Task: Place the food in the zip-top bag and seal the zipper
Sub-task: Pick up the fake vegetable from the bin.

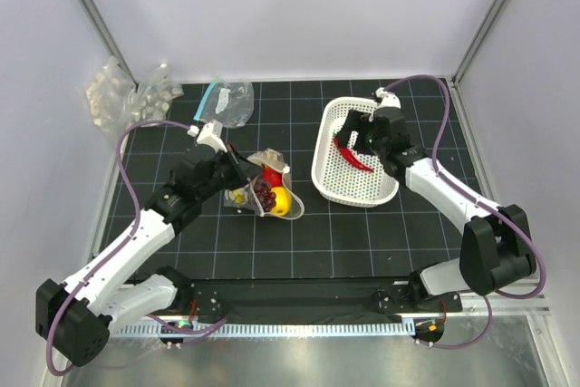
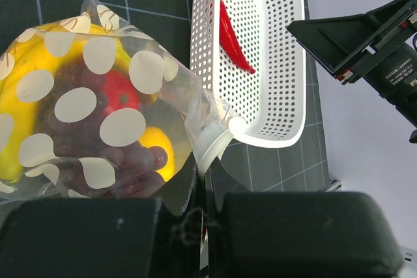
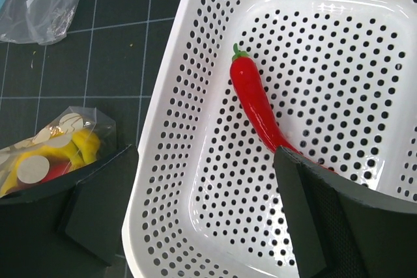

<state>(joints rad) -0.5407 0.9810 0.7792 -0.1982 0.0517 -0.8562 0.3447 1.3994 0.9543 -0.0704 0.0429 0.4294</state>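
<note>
Clear plastic printed with cream dots makes up the zip-top bag (image 2: 98,109), which lies on the dark gridded table (image 1: 299,251) beside the white basket (image 2: 287,63). Through the film and between the dots show a yellow banana (image 2: 26,63), a round red fruit (image 2: 120,96), a dark grape bunch (image 2: 85,135) and a round yellow fruit (image 2: 159,148), all blurred by the crinkles. The left gripper (image 2: 203,187) is clamped on a pale fold at the bag's edge. Its dark fingers fill the bottom of the left wrist view and hide the pinch itself. The zipper cannot be picked out from the wrinkled rim, nor can I tell whether the mouth is closed. The thin red chili (image 3: 257,102) lies on the basket's perforated floor, green stem pointing away. Its tail runs behind one finger of the right gripper (image 3: 202,206), so contact there cannot be judged. That gripper hangs over the basket with its fingers spread wide, nothing held between them. From above it covers part of the chili. At the table's far left sit a clear bag with a teal strip (image 1: 227,101) and some bumpy clear packs (image 1: 122,97).
</note>
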